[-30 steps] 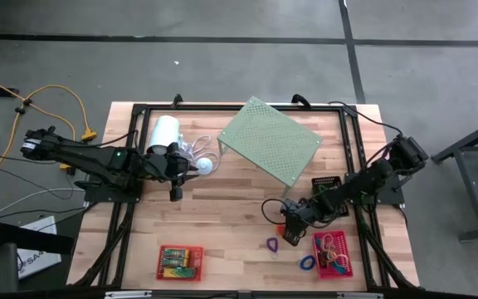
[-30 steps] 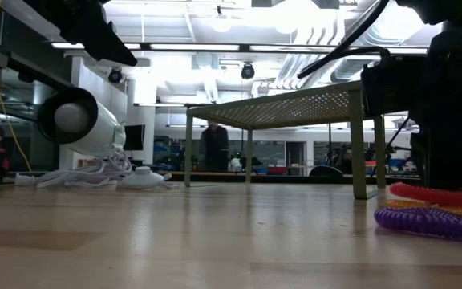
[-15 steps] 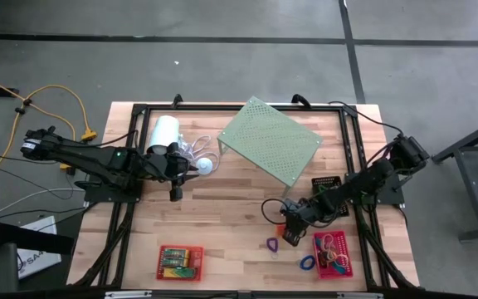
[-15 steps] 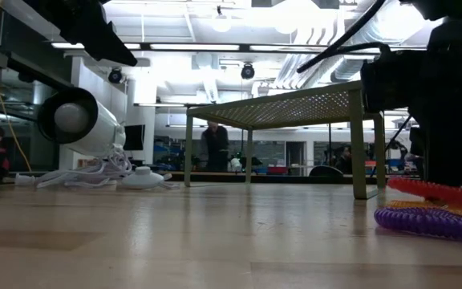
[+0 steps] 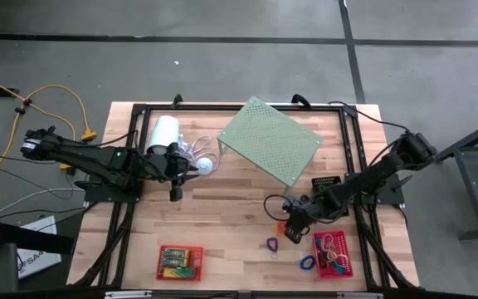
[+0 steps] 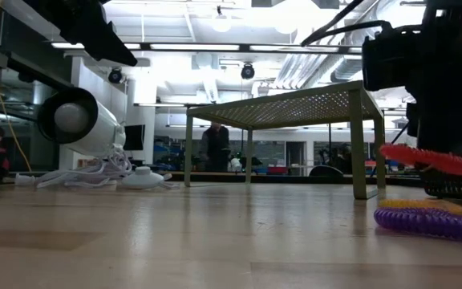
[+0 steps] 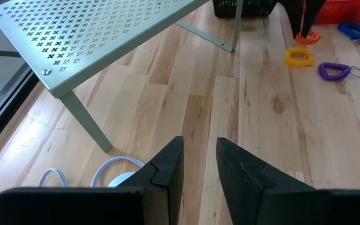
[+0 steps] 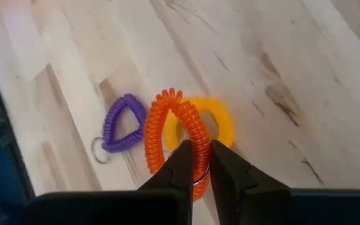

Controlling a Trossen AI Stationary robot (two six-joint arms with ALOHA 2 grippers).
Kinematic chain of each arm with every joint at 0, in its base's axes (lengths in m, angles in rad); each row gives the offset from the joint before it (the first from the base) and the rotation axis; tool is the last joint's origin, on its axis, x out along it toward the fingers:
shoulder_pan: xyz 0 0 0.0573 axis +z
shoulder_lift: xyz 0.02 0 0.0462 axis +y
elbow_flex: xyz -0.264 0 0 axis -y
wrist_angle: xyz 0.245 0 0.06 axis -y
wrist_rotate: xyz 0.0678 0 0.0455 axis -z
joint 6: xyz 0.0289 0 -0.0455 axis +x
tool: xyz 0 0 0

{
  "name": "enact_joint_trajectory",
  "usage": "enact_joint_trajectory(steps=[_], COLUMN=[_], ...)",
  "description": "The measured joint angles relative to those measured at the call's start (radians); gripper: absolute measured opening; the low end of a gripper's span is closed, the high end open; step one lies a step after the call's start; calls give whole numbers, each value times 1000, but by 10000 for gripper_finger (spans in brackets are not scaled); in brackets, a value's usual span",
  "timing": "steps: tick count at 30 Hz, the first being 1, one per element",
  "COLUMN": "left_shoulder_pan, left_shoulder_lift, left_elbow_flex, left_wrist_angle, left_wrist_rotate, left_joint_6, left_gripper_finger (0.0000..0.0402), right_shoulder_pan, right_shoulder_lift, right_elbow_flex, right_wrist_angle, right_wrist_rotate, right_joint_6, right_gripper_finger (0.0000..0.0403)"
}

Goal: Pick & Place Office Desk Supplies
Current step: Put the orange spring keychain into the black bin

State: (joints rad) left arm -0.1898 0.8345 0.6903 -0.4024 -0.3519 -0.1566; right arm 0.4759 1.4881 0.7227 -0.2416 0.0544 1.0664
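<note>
Both arms are dark, nearly black, built from chunky jointed segments that narrow toward the wrist. The left arm [image 5: 98, 162] has a small green light on its upper side and a bulkier dark block at its shoulder end. The right arm [image 5: 372, 178] carries a thin black cable that loops out beside its wrist. The left gripper [image 7: 197, 164] ends in two flat, matte black fingers with angular, bevelled tips. The right gripper [image 8: 197, 164] has the same wedge-shaped dark fingers [image 8: 230, 172], smooth and unmarked.
</note>
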Motion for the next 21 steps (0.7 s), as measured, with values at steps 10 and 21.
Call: enact_joint_trajectory(steps=[10, 21], left_shoulder_pan=[0, 0], left_shoulder_lift=[0, 0], left_elbow_flex=[0, 0], left_wrist_angle=[0, 0], left_wrist_rotate=[0, 0], left_joint_6=[0, 0], left_gripper_finger=[89, 89], right_shoulder_pan=[0, 0], right_shoulder_lift=[-3, -4], right_elbow_flex=[0, 0], right_wrist_angle=[-9, -11], right_wrist_rotate=[-1, -15], right_joint_6=[1, -3], right_gripper_finger=[25, 25])
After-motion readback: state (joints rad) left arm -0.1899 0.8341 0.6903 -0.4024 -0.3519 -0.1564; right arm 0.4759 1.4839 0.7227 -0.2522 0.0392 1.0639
